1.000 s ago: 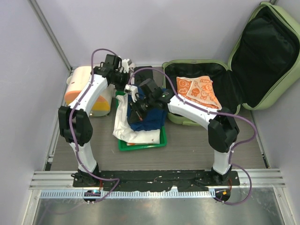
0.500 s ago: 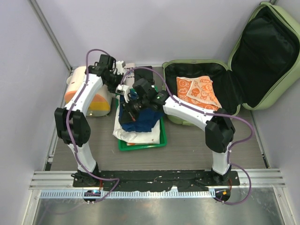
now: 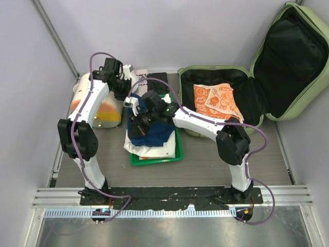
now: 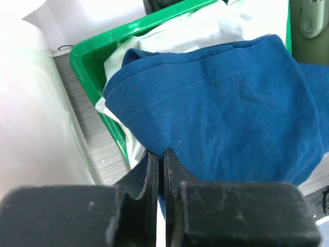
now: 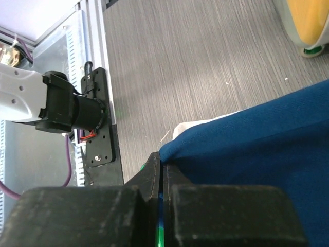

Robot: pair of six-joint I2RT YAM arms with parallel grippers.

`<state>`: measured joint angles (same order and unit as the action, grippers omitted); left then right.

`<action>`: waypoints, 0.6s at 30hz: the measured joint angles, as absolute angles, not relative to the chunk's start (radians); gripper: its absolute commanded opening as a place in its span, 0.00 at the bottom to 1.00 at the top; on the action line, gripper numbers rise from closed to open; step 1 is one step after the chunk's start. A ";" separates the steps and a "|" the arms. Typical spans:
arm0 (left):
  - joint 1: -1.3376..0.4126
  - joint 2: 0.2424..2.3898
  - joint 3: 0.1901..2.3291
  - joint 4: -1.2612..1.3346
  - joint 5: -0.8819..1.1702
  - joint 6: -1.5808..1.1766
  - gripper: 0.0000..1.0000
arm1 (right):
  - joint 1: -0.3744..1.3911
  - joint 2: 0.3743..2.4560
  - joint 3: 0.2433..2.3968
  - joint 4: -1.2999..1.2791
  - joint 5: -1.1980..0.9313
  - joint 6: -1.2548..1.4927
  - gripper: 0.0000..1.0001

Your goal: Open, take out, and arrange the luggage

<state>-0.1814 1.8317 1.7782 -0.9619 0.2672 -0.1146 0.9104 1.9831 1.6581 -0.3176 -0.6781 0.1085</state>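
The pale green luggage [image 3: 205, 69] lies open at the back right, its lid [image 3: 288, 56] leaning up against the wall. An orange patterned cloth [image 3: 218, 100] lies in its black lining. A blue garment [image 3: 154, 131] hangs over the green tray [image 3: 154, 158], above a white cloth [image 3: 141, 146]. My left gripper [image 3: 129, 101] is shut on the garment's edge [image 4: 231, 113]. My right gripper [image 3: 138, 120] is shut on another fold of it [image 5: 257, 144]. In the wrist views both pairs of jaws, left [image 4: 159, 157] and right [image 5: 162, 163], pinch blue fabric.
A cream-and-orange round container [image 3: 90, 103] stands left of the tray and also shows in the right wrist view [image 5: 308, 20]. A dark flat object [image 3: 157, 80] lies behind the tray. Walls close in on the left, back and right.
Both grippers have moved left with the blue garment between them; the garment now sits more over the tray's left side.
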 measured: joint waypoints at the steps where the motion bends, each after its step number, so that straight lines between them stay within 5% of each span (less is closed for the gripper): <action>1: -0.181 1.840 1.778 -0.960 0.275 -0.116 0.15 | 0.911 1.987 1.655 -0.318 -0.671 0.109 0.22; 3: -0.181 1.862 1.778 -0.954 0.286 -0.123 0.30 | 0.912 1.993 1.651 -0.321 -0.655 0.105 0.52; 8: -0.181 1.905 1.778 -0.916 0.291 -0.128 0.60 | 0.912 1.996 1.651 -0.359 -0.658 0.086 0.72; 18: -0.181 1.866 1.901 -0.909 0.330 -0.077 0.74 | 0.711 1.920 1.733 -0.553 -0.710 0.065 0.72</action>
